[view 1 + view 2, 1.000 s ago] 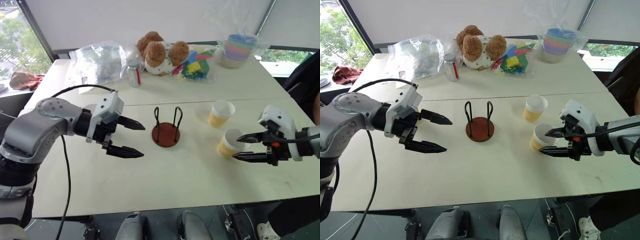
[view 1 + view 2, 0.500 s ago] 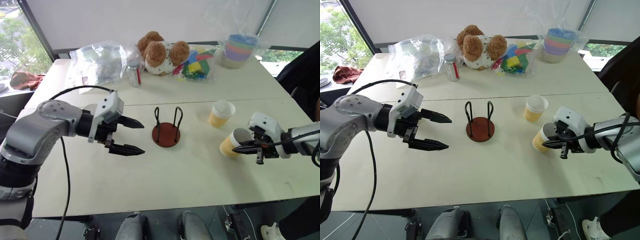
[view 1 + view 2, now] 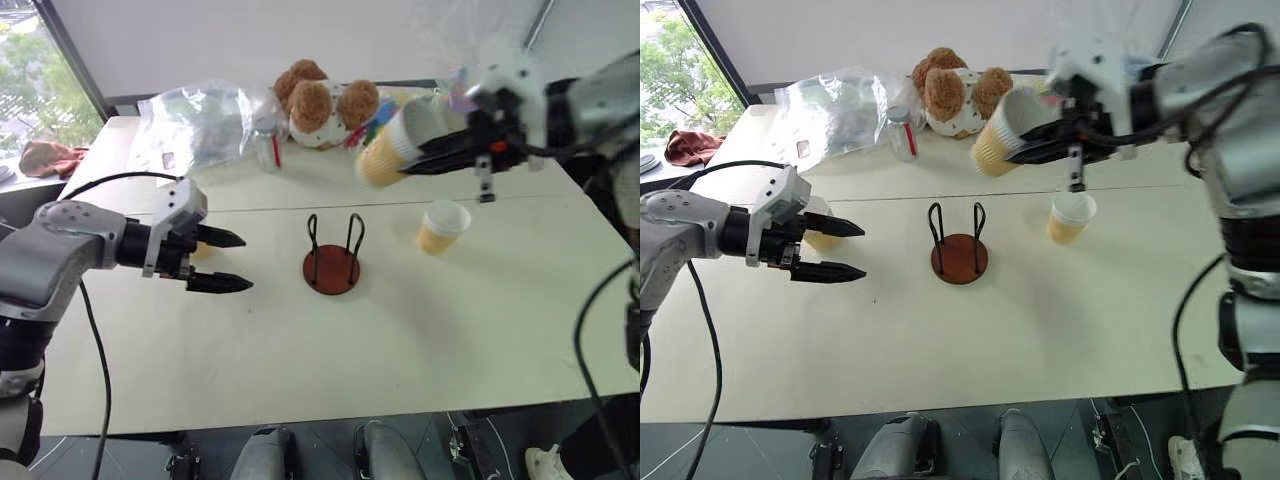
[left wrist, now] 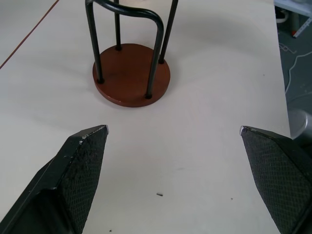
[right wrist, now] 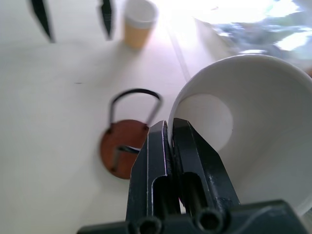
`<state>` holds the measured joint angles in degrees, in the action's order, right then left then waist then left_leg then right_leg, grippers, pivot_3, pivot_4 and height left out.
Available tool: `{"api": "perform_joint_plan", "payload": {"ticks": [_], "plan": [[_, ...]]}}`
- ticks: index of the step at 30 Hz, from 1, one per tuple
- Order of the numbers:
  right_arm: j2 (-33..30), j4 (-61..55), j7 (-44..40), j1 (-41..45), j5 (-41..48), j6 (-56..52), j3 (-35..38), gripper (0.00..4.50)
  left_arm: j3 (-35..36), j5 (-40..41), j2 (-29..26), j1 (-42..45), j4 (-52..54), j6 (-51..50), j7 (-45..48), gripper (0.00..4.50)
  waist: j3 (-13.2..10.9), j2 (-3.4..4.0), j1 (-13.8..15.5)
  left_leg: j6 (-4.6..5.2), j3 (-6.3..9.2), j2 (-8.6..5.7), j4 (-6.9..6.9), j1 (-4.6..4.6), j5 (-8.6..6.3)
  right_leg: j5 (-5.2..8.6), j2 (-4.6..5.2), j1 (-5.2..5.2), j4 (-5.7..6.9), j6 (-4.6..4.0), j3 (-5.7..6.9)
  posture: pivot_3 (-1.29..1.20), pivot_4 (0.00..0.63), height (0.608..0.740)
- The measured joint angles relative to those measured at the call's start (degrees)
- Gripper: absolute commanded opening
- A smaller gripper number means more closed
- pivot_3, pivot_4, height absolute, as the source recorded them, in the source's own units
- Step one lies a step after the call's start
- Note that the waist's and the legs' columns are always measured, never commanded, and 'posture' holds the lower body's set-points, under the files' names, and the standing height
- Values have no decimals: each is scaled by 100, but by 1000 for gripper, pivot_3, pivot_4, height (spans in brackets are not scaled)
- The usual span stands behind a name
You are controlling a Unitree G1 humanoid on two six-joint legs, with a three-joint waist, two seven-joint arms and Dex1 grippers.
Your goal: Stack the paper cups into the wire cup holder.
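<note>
Right gripper [image 5: 170,127] clamped on a cup's [image 3: 395,140] rim, raised above the desk's [image 3: 400,340] far half; left gripper [image 3: 230,262] fingers apart beside the holder [image 3: 332,268]

One paper cup [image 3: 392,143] tilted aloft above empty wire holder [image 3: 332,262].

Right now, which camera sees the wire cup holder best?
The left wrist view: the wire cup holder sits close, base and loops plain. Both eye views show it small on the table; the right wrist view blurs it behind the right gripper.
</note>
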<state>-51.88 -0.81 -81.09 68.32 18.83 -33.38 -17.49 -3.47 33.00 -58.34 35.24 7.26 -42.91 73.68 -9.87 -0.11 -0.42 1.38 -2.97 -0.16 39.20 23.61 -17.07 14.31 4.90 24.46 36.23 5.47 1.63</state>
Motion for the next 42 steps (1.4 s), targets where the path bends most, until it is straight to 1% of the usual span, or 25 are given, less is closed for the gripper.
{"api": "perform_joint_plan", "payload": {"ticks": [2, 5, 12, 17, 22, 25, 28, 34, 36, 38, 40, 42], "plan": [[235, 67, -267, 1, -51, 103, -248, 65, 21, 2, 1, -19, 2, 1, -13, 4500, 0, 0, -2, -5, -5, -11, 4, 2, 3, 0, 13, -1, 1, 1, 0, 0, 150, 740], [486, 281, -500, 45, -192, 312, -433, 65, 89, 11, 21, -117, 28, -1, -63, 4500, 0, -1, -12, -10, -8, -14, 8, 4, 6, -1, 17, -2, 0, 1, 0, 0, 150, 740], [987, 1219, -838, 251, -967, 1276, -854, 65, 167, 27, 178, -319, 240, -40, -241, 4500, 0, -1, -36, -20, -6, -9, 7, 3, 12, -1, 13, 0, 3, 2, 5, 0, 150, 740], [1209, 1723, -1075, 390, -1317, 1761, -928, 65, 220, 44, 272, -353, 314, -60, -335, 4500, 0, -1, -36, -21, -6, -9, 7, 2, 12, -1, 13, 1, 6, 2, 5, 0, 150, 740], [1397, 1957, -1128, 445, -1544, 2003, -966, 65, 222, 99, 347, -368, 414, -65, -416, 4500, 0, -1, -36, -22, -6, -9, 7, 2, 13, -1, 13, 0, 7, 2, 5, 0, 150, 740], [1468, 1970, -1130, 445, -1595, 2013, -967, 903, 221, 126, 359, -372, 419, -65, -473, 4500, 0, -1, -35, -23, -4, -9, 7, 2, 13, -1, 13, 1, 8, 2, 5, 0, 150, 740], [1475, 1970, -1131, 445, -1628, 1991, -967, 2372, 221, 130, 369, -373, 419, -65, -522, 4500, 0, -1, -34, -23, -5, -9, 7, 1, 13, -1, 13, 1, 7, 2, 5, 0, 150, 740], [1473, 1969, -1131, 445, -1628, 1875, -930, 2372, 220, 130, 413, -372, 419, -65, -566, 4500, 0, -1, -36, -24, -5, -9, 7, 1, 14, -1, 13, 1, 8, 2, 5, 0, 150, 740], [1368, 1963, -1130, 445, -1635, 1860, -873, 2372, 218, 131, 443, -365, 422, -64, -577, 4500, 0, -1, -21, -24, -5, -9, 7, 1, 14, -1, 14, 1, 8, 2, 6, 0, 150, 740], [913, 1980, -1096, 443, -1722, 1869, -763, 2372, 217, 142, 457, -361, 447, -67, -571, 4500, -1, -2, 30, -23, -4, -13, 7, 2, 13, -1, 17, 0, 5, 2, 5, 0, 150, 740], [413, 2119, -961, 404, -1866, 1874, -486, 2372, 217, 151, 456, -340, 469, -85, -553, 4500, 0, -3, 76, -23, -7, -14, 7, 2, 13, -1, 17, -3, -1, 1, 5, 0, 150, 740], [78, 2281, -759, 266, -2009, 1880, -268, 2372, 218, 174, 454, -284, 476, -148, -515, 4500, 1, -5, 85, -22, -10, -13, 7, 1, 13, -1, 17, -4, -2, 1, 4, 0, 150, 740]]}}
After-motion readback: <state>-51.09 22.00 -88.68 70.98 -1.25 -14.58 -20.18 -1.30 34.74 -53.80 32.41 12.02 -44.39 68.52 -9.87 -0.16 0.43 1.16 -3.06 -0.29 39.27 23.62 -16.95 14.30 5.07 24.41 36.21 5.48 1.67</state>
